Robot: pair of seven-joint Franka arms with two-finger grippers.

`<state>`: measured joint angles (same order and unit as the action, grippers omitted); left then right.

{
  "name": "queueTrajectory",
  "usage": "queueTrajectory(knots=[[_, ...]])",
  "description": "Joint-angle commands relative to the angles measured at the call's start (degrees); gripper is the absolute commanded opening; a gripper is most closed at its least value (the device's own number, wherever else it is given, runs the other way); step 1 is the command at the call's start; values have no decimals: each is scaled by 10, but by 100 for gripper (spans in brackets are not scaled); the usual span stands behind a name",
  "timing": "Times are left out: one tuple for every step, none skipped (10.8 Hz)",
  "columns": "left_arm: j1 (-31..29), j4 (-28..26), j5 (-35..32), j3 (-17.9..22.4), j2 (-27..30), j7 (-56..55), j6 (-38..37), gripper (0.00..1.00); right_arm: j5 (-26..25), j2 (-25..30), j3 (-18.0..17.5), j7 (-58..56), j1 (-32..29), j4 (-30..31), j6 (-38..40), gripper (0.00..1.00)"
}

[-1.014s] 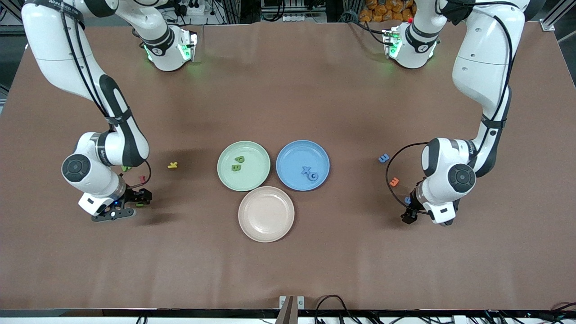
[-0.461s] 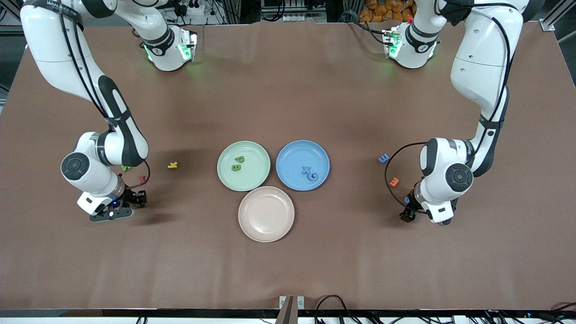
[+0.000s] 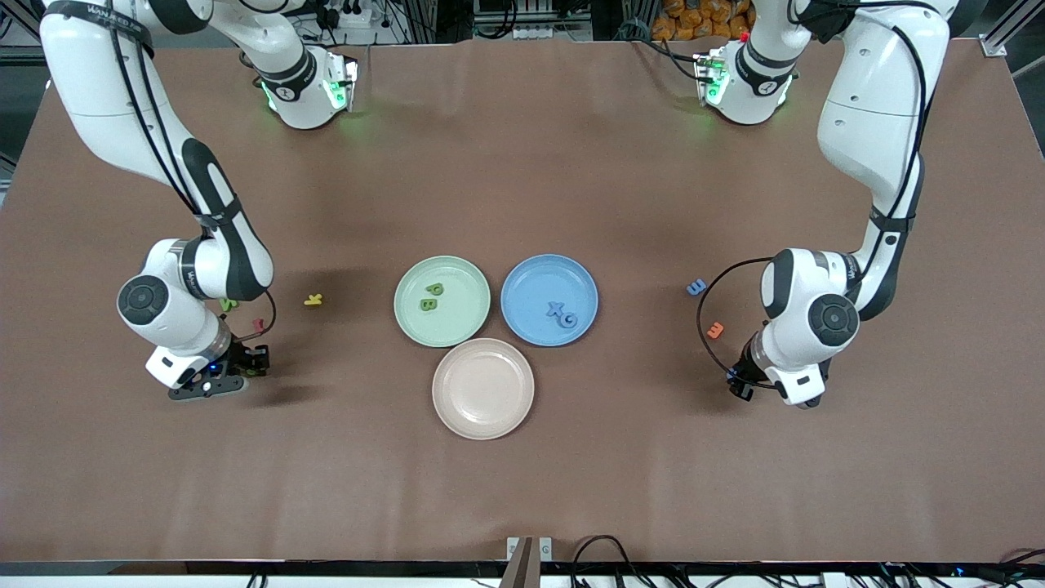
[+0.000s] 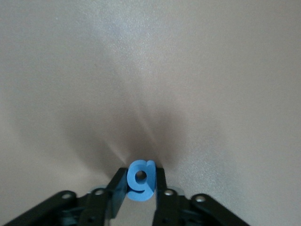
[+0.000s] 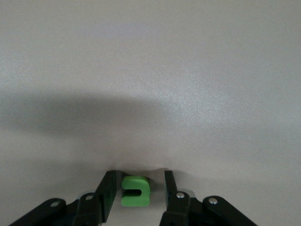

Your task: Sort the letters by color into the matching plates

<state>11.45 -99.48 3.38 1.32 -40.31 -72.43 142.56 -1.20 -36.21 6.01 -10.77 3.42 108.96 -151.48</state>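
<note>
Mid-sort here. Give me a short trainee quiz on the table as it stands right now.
1. True or false: the beige-pink round plastic plate holds a letter.
2. What is the left gripper shut on? A. nothing; B. the blue foam letter g; C. a plate.
3. Fill in: ___ green foam letters lie in the pale mint green round plastic plate.

Key: 1 false; 2 B; 3 two.

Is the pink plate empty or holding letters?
Empty. The pink plate shows only bare surface; the letters already sorted lie in the green plate and blue plate.
</note>
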Motion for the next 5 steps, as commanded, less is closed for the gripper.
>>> queueTrajectory(knots=[[8, -3, 6, 7, -1, -14, 9, 0, -4, 1, -12, 7, -11, 7, -8, 39], [9, 0, 6, 7, 1, -14, 9, 0, -4, 1, -12, 7, -12, 7, -8, 38], [11, 2, 7, 5, 2, -15, 9, 0, -4, 1, -12, 7, -12, 7, -9, 32], [28, 4, 6, 7, 2, -24, 8, 0, -4, 1, -12, 7, -12, 7, -10, 30], [40, 6, 6, 9, 2, -39, 8, 0, -4, 1, -12, 7, -12, 7, -10, 24]])
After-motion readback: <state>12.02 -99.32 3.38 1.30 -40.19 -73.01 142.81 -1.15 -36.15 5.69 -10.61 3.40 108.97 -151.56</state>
